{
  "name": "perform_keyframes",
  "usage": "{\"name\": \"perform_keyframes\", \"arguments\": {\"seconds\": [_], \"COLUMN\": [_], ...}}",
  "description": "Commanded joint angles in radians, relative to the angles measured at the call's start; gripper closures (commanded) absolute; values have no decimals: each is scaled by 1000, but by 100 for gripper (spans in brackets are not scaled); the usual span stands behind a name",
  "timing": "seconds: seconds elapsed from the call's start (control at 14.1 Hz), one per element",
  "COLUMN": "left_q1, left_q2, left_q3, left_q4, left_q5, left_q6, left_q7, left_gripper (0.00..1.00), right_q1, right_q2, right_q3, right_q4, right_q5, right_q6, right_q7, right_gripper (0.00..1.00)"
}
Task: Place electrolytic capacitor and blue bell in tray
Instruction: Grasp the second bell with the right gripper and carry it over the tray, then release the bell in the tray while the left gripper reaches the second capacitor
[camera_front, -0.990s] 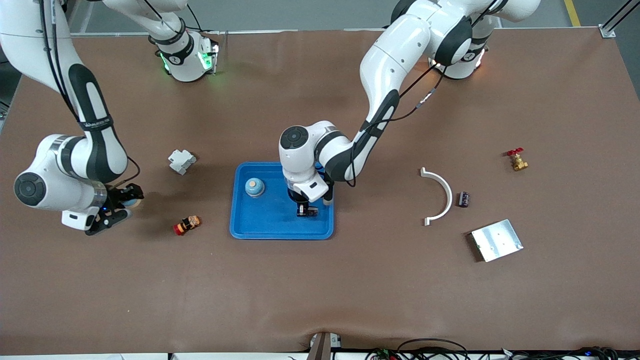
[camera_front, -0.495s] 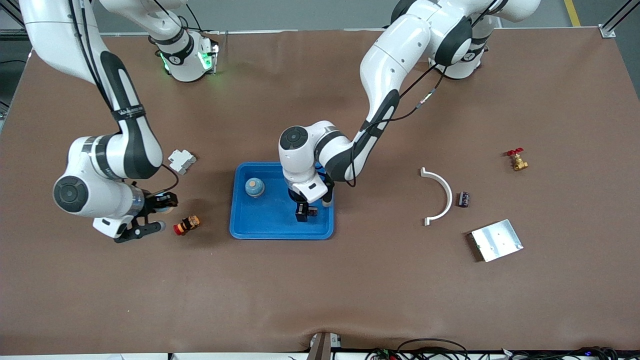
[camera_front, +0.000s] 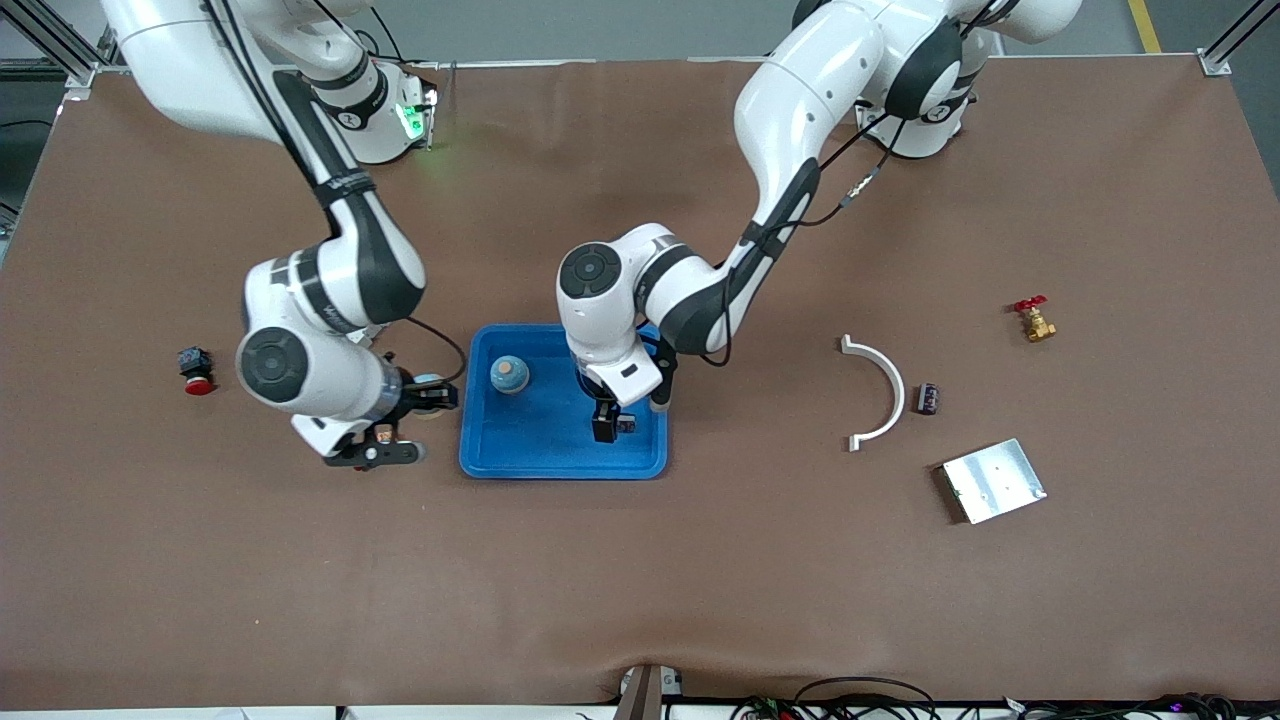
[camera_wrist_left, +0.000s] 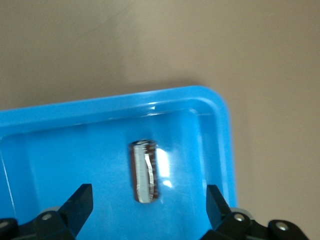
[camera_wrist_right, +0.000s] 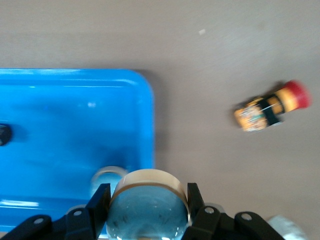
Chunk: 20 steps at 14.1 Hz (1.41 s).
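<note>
The bright-blue tray lies mid-table. A blue bell with a tan top stands in it. A dark, shiny electrolytic capacitor lies on its side on the tray floor near a corner; it also shows in the front view. My left gripper hangs just above it, open and empty, as the left wrist view shows. My right gripper is shut on a second blue bell over the tray's rim at the right arm's end; in the front view it is beside the tray.
A yellow-and-red button lies by the tray, partly under my right hand. A red-and-black button sits at the right arm's end. Toward the left arm's end: a white curved piece, a small purple part, a silver plate, a brass valve.
My right arm has carried its blue bell from the right arm's end of the table to the tray's edge. My left arm has lifted slightly above the capacitor.
</note>
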Motion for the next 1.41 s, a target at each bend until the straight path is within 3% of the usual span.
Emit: {"name": "perform_keyframes", "arguments": {"seconds": [0.0, 0.14, 0.5, 0.71, 0.85, 0.92, 1.06, 1.13, 1.27, 1.34], "left_q1": [33, 61, 115, 164, 214, 231, 262, 268, 300, 315], "left_q2": [-77, -152, -382, -569, -669, -701, -735, -740, -758, -773], "left_q3": [-12, -10, -9, -7, -9, -9, -9, -9, -10, -9], "left_q4": [-34, -112, -429, -701, -830, -870, -922, -935, -948, -973], "left_q5": [-50, -59, -45, -44, -44, -44, -44, -44, -44, -44], "left_q6": [-64, -98, -50, 51, 80, 80, 82, 82, 82, 82], "left_q7": [151, 280, 673, 946, 1101, 1155, 1262, 1304, 1380, 1435], "left_gripper": [0, 0, 0, 0, 0, 0, 0, 0, 0, 0], "right_q1": [29, 38, 41, 43, 43, 43, 43, 41, 30, 26], "right_q2": [87, 118, 165, 191, 196, 202, 204, 202, 192, 181], "right_q3": [39, 39, 39, 39, 39, 39, 39, 39, 37, 36], "right_q4": [73, 81, 82, 81, 82, 82, 82, 82, 85, 96], "right_q5": [-2, 1, 3, -6, -3, -6, -8, -8, -10, -10], "right_q6": [-1, 66, 166, 183, 183, 183, 185, 183, 183, 180], "right_q7": [146, 176, 203, 199, 196, 194, 194, 194, 179, 173], "right_gripper": [100, 100, 100, 94, 71, 50, 31, 11, 0, 0]}}
